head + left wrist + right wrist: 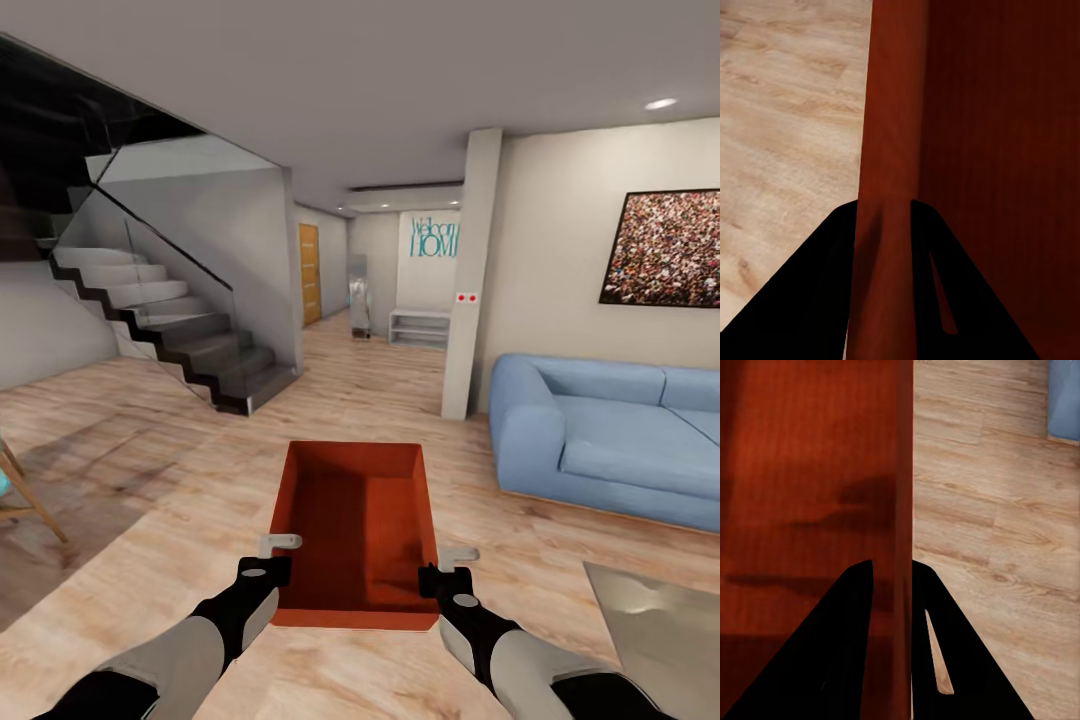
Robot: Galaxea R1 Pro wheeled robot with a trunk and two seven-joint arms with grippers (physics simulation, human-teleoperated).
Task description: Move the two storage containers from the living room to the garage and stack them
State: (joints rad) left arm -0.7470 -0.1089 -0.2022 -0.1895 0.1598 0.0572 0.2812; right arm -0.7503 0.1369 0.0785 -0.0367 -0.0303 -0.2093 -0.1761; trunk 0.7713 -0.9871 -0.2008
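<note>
One orange-red storage container (355, 530) hangs in front of me above the light wood-plank living room floor (200, 480), lidless and open side up. My left gripper (280, 555) is shut on its left wall (889, 150), one finger (810, 292) on each side of the thin wall. My right gripper (445, 565) is shut on the right wall (904, 472) in the same way, with a finger (825, 652) inside the bin. The bin looks empty inside.
A blue sofa (610, 440) stands at the right, with a glass table corner (665, 625) at the lower right. A pillar (470, 280) rises ahead, a dark staircase (170, 330) at the left, a wooden chair leg (30, 500) at far left. A corridor (370, 340) opens ahead.
</note>
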